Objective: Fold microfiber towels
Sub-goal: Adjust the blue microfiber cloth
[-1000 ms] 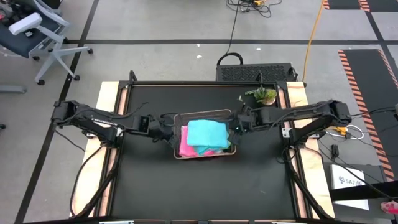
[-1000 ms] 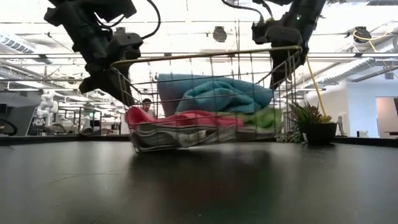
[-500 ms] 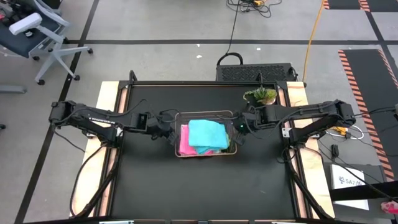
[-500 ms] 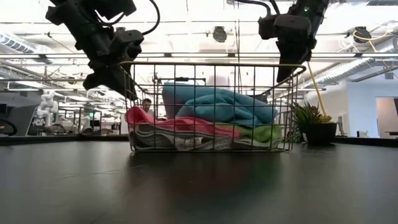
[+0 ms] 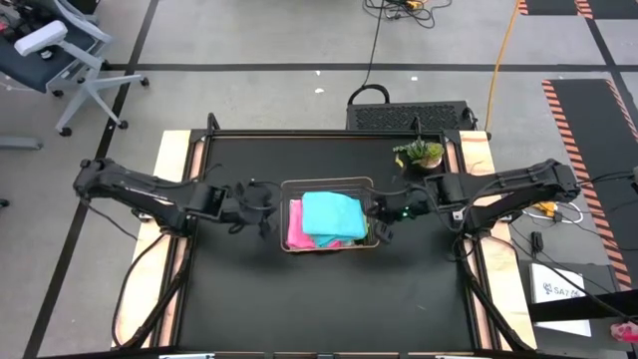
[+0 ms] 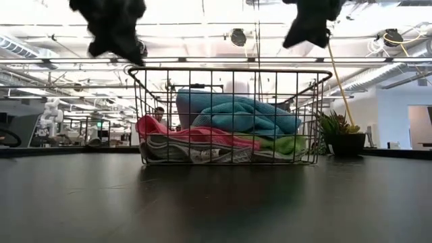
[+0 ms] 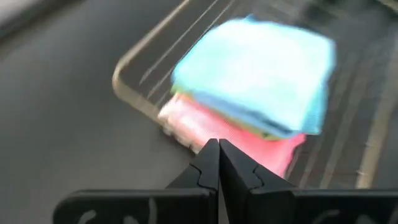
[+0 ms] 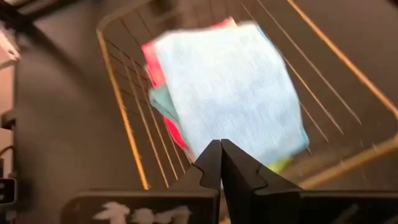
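Here the microfiber towels (image 5: pixel 329 219) lie stacked in the wire basket (image 5: pixel 285 189) in the middle of the black bench (image 5: pixel 239 289), light blue one on top. The left pincer (image 5: pixel 267 211) hovers just beside the basket's left side and the right pincer (image 5: pixel 375 211) beside its right side. Both have their fingers pressed together and pinch nothing.

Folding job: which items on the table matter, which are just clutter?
Job:
- light blue towel, top of the pile
- pink towel beneath it
- lime green towel low in the pile
- pale grey-white towel at the bottom
- wire basket holding the pile

Just there:
- potted plant
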